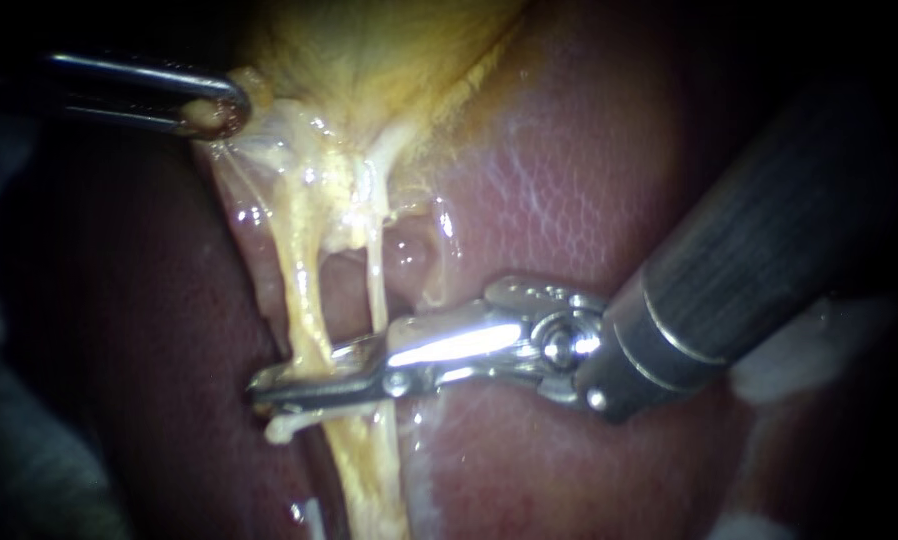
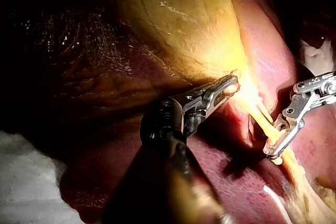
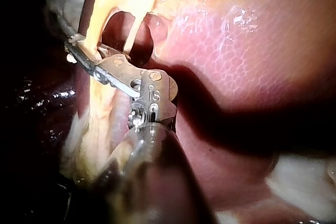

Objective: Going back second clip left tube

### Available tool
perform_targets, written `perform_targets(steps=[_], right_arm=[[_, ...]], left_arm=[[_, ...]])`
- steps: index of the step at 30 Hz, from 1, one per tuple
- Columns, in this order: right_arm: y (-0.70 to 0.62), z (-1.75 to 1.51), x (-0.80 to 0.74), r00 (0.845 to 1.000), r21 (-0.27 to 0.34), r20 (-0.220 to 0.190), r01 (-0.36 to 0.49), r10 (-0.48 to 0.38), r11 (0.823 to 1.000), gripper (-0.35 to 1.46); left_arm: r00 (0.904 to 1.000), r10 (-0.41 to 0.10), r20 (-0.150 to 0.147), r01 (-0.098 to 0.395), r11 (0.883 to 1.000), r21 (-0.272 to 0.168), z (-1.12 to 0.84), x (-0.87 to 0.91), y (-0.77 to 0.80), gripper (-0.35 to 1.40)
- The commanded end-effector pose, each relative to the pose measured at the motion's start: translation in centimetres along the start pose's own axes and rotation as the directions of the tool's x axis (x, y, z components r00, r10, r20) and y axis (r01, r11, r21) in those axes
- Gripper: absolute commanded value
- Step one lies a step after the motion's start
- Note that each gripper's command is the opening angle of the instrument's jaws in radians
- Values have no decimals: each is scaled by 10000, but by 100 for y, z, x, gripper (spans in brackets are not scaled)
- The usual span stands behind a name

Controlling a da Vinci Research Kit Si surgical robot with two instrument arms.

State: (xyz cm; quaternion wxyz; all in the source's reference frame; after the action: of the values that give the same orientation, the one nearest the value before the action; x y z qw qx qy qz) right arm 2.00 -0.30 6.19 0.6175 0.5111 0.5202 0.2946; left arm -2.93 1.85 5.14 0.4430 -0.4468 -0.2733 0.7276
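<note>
My right instrument (image 1: 269, 388) comes in from the right, its jaws lying across the yellow left tube (image 1: 304, 300). The jaws meet at their tips with the tube pinched between them. A small pale piece (image 1: 279, 430) shows just below the jaw tips; I cannot tell whether it is a clip. The thinner right tube (image 1: 377, 285) runs beside the jaws' base. The right wrist view shows the same jaws (image 3: 79, 48) closed around the left tube (image 3: 97, 24). At the upper left, my left instrument (image 1: 214, 112) is shut on yellowish tissue at the gallbladder's (image 1: 369, 50) neck and holds it taut.
Pink liver (image 1: 569, 180) lies behind and to the right of the tubes, under my right instrument's dark shaft (image 1: 759, 240). Darker liver (image 1: 149, 330) fills the left side. White gauze (image 2: 26, 182) lies beside my left shaft in the left wrist view.
</note>
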Motion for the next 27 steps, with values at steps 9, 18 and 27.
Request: perform_targets(steps=[9,18,27], right_arm=[[7,8,5,9873,-960,166,1586,-1577,9827,45],[20,-16,6,9645,-1892,575,2641,-2578,9458,49],[-42,-67,1,8135,-2709,1154,5778,-5700,7699,49]], left_arm=[[10000,1,-3,-1,10000,-2,0,0,0,-35],[10000,2,-2,-2,10000,-2,-1,0,0,-35],[10000,5,1,-5,10000,-8,-2,0,0,-35]])
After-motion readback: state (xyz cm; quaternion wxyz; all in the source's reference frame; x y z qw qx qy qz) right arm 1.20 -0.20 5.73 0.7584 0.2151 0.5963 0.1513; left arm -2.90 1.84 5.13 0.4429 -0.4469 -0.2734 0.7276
